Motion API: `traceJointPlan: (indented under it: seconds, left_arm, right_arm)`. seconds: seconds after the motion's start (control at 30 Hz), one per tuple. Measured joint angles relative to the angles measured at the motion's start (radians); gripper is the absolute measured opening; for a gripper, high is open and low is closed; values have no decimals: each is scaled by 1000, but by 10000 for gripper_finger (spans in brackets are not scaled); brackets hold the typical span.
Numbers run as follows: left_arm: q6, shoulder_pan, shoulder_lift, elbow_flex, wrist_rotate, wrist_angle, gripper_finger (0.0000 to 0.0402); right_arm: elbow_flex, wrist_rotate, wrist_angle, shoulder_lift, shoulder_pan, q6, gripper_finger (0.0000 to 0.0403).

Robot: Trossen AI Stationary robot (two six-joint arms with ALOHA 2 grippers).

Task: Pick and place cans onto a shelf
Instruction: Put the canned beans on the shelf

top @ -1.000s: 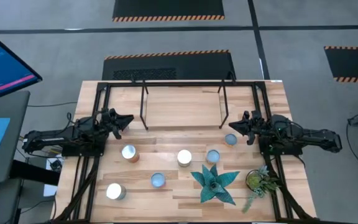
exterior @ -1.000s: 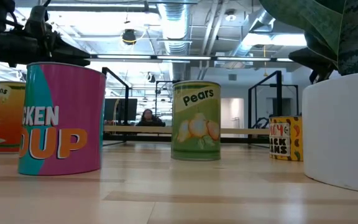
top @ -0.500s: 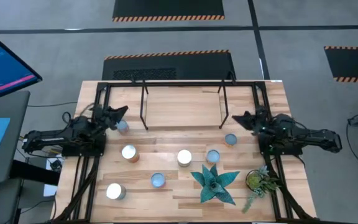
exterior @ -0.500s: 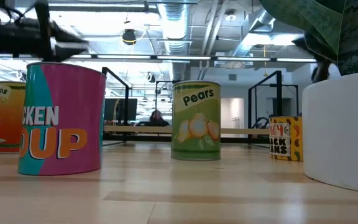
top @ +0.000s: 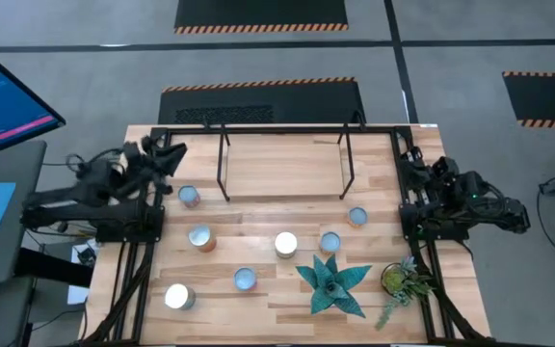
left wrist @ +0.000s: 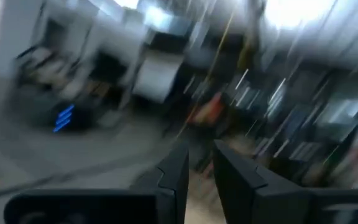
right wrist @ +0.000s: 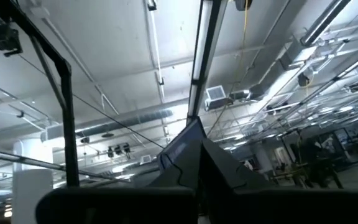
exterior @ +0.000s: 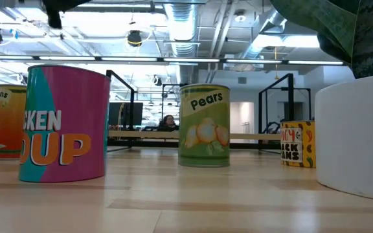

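Several cans with silver tops stand on the wooden table: one by the left arm (top: pixel 190 197), others at the middle (top: pixel 285 245) and toward the right (top: pixel 357 217). In the low view a pink soup can (exterior: pixel 63 123), a green pears can (exterior: pixel 204 126) and a yellow beans can (exterior: pixel 298 144) stand upright on their bases. The shelf (top: pixel 282 159), black rods over a light wooden surface, stands at the far middle. My left gripper (top: pixel 173 151) (left wrist: pixel 201 171) is raised by the shelf's left end, empty, with a narrow gap. My right gripper (top: pixel 402 159) (right wrist: pixel 194 134) is raised by the shelf's right end, shut and empty.
A spiky green plant (top: pixel 332 284) in a white pot (exterior: pixel 355 142) and a smaller plant (top: pixel 398 281) stand at the near right. The black table frame (top: pixel 138 251) runs along both sides. A person (exterior: pixel 168 122) sits in the room far behind the table.
My left gripper has gone up and back toward the table's far left corner, uncovering a can that stands where it was. My right gripper has drawn away from the can near it, up and toward the far right edge. No can has moved.
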Motion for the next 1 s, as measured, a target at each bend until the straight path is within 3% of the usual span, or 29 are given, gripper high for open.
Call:
traceJointPlan:
  seconds: [0.1,0.17,0.33,0.53,0.67,0.83,1.0]
  left_arm:
    - [-21,0,122,253,-82,-448,54]
    - [-113,0,212,397,-65,-707,53]
    - [-395,0,416,604,200,-1066,52]
    - [-544,0,606,620,476,-1458,77]
    - [-560,-1,693,591,613,-1495,114]
    - [-581,-22,775,572,584,-1357,165]
    - [-602,-101,861,571,526,-1337,203]
  right_arm:
    - [3,0,-39,0,-1,18,38]
    - [5,0,-51,0,-1,25,38]
    - [6,1,-126,0,-1,32,38]
    - [6,26,-189,0,-2,33,38]
    - [7,22,-238,0,-1,85,38]
    - [7,21,-330,-1,-1,104,38]
    - [7,21,-391,-1,-1,127,38]
